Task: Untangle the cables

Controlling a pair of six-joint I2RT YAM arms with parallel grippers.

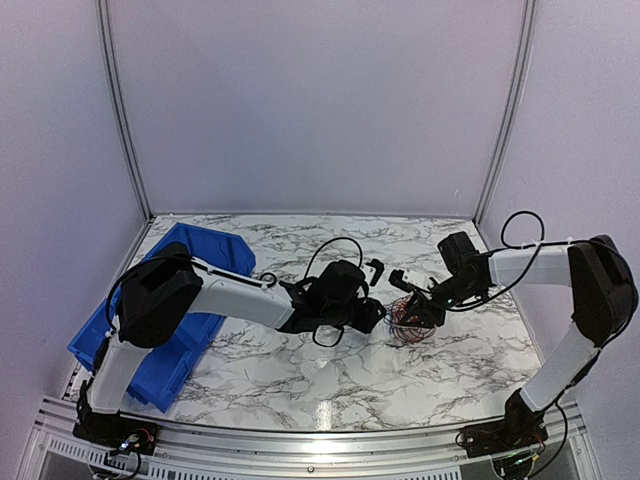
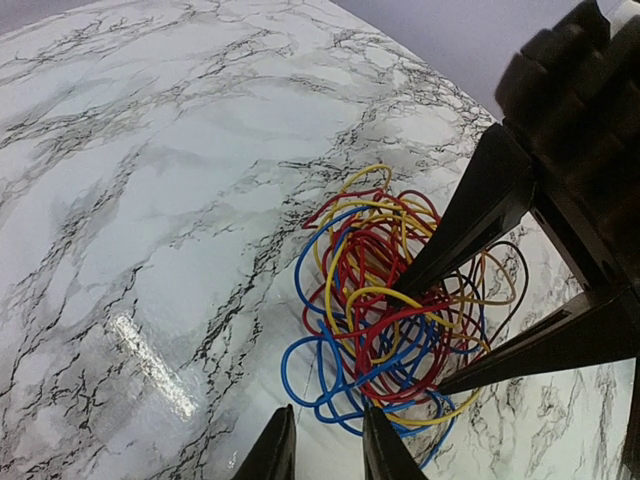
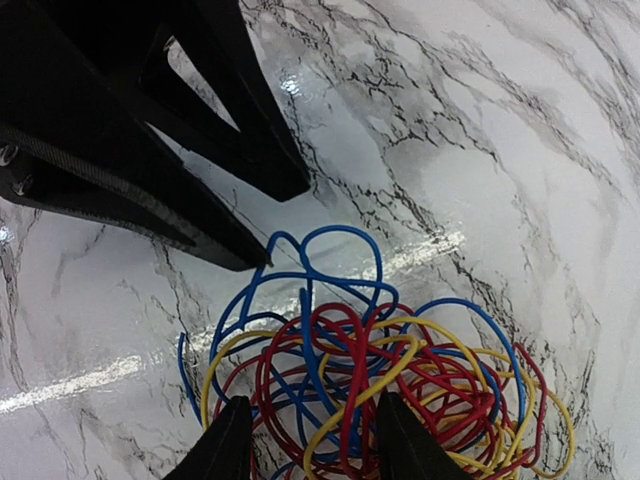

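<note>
The cables lie as one fist-sized tangle of red, blue, yellow and dark thin wires on the marble table, right of centre. My left gripper is open a little, its tips at the blue loops on the tangle's near edge with only bare table between them. In the top view it stands just left of the tangle. My right gripper is open wider and straddles the tangle, with several wires lying loose between its fingers. Both pairs of tips face each other across the wires.
A blue bin sits at the left edge of the table, under the left arm. White walls enclose the marble table at the back and sides. A metal rail runs along the near edge.
</note>
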